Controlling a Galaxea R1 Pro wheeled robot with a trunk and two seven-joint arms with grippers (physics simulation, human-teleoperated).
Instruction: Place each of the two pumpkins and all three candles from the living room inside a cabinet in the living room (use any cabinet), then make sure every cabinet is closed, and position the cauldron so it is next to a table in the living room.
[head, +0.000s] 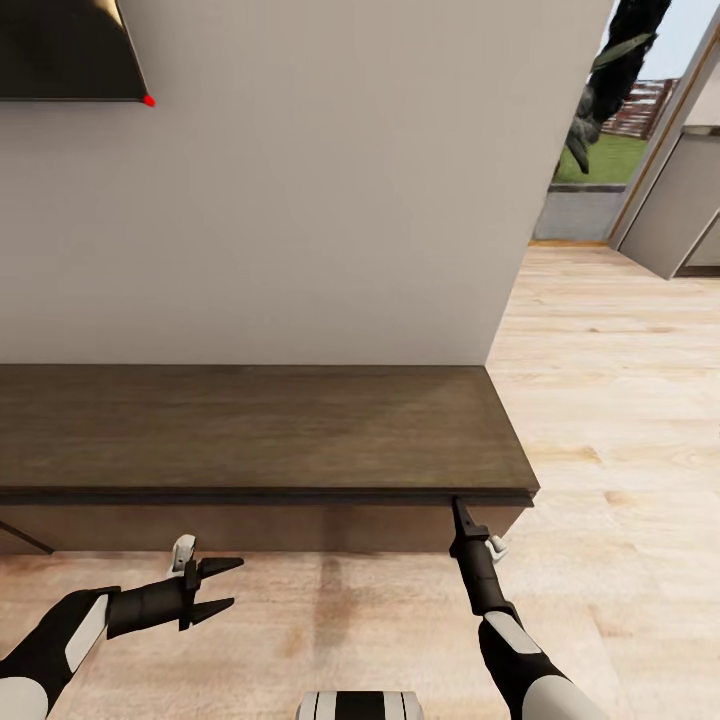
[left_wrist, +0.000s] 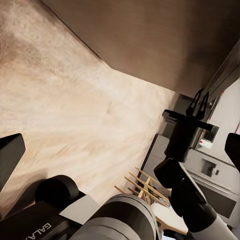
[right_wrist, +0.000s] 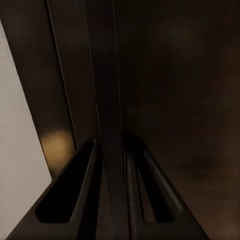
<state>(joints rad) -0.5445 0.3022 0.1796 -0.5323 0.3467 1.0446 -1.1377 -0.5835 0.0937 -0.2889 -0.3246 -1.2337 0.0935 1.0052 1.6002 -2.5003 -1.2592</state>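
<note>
Head view: my right gripper (head: 458, 503), fingers together, tip at the front lip of the long dark-brown wood cabinet (head: 250, 425). Left gripper (head: 222, 585) spread, over bare plank floor (head: 600, 400).

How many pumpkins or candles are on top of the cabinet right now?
0. The cabinet top is bare in the head view, apart from its left end, which runs out of frame. The right gripper is at its front edge, the left gripper lower, over the floor.
</note>
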